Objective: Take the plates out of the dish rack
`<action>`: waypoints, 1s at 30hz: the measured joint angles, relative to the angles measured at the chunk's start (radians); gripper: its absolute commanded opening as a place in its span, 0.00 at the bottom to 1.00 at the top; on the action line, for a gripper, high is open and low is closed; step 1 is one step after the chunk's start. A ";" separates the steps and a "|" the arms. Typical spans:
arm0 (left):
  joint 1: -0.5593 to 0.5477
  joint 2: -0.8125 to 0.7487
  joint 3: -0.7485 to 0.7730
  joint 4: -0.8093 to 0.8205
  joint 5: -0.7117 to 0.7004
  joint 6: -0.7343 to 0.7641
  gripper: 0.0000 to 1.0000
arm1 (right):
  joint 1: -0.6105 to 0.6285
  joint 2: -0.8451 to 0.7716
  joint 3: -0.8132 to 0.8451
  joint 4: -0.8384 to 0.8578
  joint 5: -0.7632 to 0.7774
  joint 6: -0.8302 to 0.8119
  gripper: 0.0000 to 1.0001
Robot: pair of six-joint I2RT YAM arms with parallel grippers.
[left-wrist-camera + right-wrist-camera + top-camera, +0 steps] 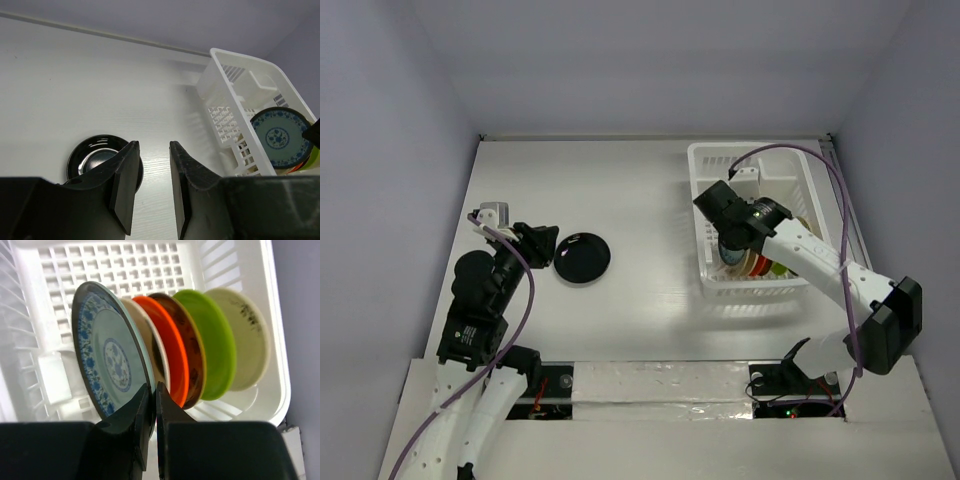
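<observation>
The white dish rack (695,160) stands at the far right and fills the right wrist view (140,265). Several plates stand upright in it: teal patterned (107,355), a pale one (143,327), orange-red (172,350), brown (194,352), yellow-green (212,340) and cream (245,335). My right gripper (154,387) is inside the rack (728,243), shut on the teal plate's lower rim. My left gripper (154,150) is open and empty over the table at the left (542,243). The teal plate also shows in the left wrist view (280,137).
A glossy black plate (582,257) lies flat on the white table just right of my left gripper, partly behind its left finger (92,152). Grey walls enclose the table on three sides.
</observation>
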 measured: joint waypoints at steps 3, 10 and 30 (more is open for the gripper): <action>0.000 -0.002 0.000 0.000 0.000 0.000 0.28 | 0.002 -0.013 0.019 0.007 0.014 -0.012 0.00; 0.000 -0.005 0.000 0.000 0.000 0.000 0.28 | 0.028 -0.003 0.070 -0.019 0.069 -0.014 0.00; 0.000 -0.006 0.001 -0.010 -0.061 -0.007 0.59 | 0.187 0.134 0.151 0.735 -0.528 -0.051 0.00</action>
